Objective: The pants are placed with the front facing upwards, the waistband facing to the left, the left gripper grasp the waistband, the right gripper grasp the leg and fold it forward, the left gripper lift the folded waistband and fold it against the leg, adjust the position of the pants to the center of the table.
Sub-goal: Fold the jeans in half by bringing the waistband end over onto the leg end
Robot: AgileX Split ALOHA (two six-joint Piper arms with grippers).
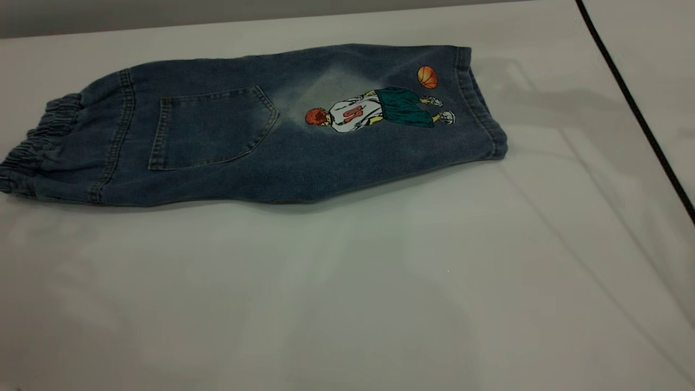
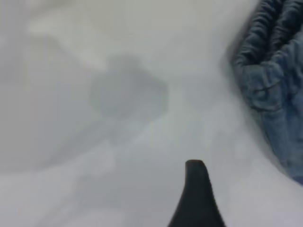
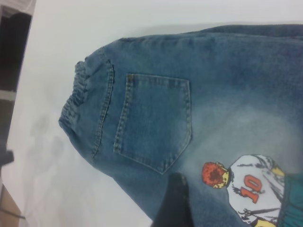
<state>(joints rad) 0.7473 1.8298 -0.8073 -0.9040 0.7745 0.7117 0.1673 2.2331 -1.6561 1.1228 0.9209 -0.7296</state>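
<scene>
My pants [image 1: 255, 130] lie folded lengthwise on the far left of the desk [image 1: 347, 293], waistband [image 1: 38, 144] at the left edge, leg [image 1: 391, 114] hem toward the right. Wide bare desk spreads near and right; a black cable [image 1: 635, 114] crosses the far right corner. The printed player's shirt reads 10. My left claw [image 2: 195, 198] hovers over bare desk beside the waistband, my right claw [image 3: 174, 201] above the pocket [image 3: 154, 123]. Only one finger of each shows, so I cannot tell their opening; neither holds anything visible.

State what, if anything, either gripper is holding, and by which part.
Nothing is held. The pants lie flat on the table; the left gripper is over bare table beside the waistband, the right gripper above the leg.
</scene>
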